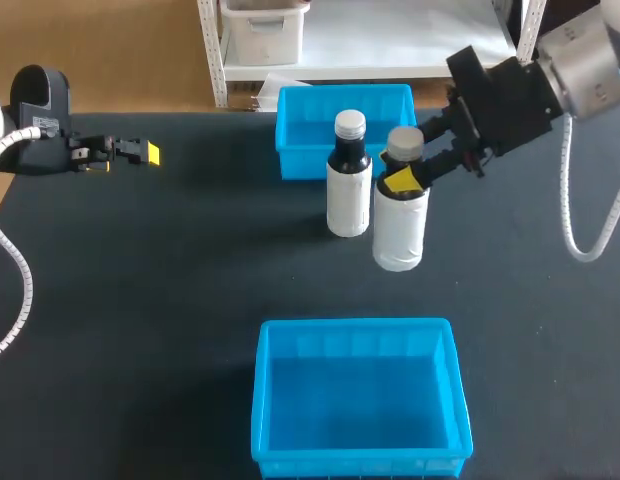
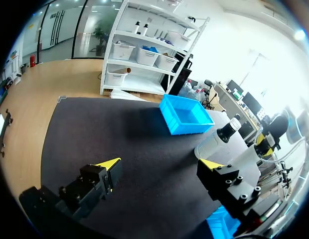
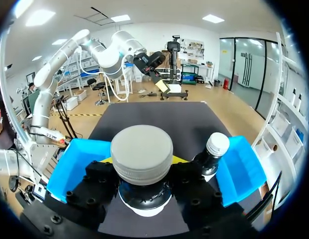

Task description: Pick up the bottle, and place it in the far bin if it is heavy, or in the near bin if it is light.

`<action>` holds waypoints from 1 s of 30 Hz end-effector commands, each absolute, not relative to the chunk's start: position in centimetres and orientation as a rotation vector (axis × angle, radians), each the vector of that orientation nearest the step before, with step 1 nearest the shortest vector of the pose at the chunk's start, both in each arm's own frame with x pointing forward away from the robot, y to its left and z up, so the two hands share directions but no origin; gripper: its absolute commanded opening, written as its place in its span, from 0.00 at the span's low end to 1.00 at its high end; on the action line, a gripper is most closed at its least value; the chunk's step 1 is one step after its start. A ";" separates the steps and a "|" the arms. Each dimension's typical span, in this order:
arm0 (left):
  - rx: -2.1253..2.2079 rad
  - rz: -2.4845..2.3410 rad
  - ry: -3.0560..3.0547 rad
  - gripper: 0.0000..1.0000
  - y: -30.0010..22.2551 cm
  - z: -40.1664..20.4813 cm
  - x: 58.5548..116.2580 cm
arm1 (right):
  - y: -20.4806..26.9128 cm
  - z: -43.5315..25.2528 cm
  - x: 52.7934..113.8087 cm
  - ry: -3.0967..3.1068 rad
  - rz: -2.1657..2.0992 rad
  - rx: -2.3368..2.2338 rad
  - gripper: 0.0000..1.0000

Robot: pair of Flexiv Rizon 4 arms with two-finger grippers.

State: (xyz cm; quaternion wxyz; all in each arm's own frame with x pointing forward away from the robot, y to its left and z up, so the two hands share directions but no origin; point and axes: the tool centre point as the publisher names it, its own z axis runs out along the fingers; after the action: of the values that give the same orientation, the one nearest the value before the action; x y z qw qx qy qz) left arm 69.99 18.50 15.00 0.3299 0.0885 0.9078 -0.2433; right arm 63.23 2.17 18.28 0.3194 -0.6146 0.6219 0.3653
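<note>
The right gripper (image 1: 408,172) is clamped round the neck of the bottle (image 1: 400,228). A second bottle (image 1: 348,190) stands just beside the gripper, and a sideways swing could topple it.

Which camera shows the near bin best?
The head view: the near bin shows whole, from above, with nothing in it. The right wrist view catches only part of it beside the right gripper; the left wrist view, just a corner.
</note>
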 end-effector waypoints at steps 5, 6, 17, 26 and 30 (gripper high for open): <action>0.231 -0.636 2.374 1.00 18.5 15.0 70.0 | 1.6 18.0 63.4 1.623 0.984 -1.607 0.00; 0.231 -0.636 2.374 1.00 18.5 15.0 70.0 | 1.5 17.9 63.4 1.623 0.986 -1.606 0.00; 0.231 -0.636 2.374 1.00 18.5 15.0 70.0 | 1.1 17.3 63.1 1.636 0.993 -1.592 0.00; 0.231 -0.636 2.374 1.00 18.5 15.0 70.0 | 0.3 17.4 63.1 1.651 0.977 -1.586 0.00; 0.231 -0.636 2.374 1.00 18.5 15.0 70.0 | 0.0 17.4 63.1 1.655 0.972 -1.584 0.00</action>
State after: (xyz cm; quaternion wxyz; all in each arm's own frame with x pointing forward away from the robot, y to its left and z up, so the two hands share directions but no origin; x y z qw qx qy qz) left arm 69.99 18.50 15.00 0.3299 0.0885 0.9078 -0.2433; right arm 63.37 0.20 17.04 0.3200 -0.6034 0.6287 0.3720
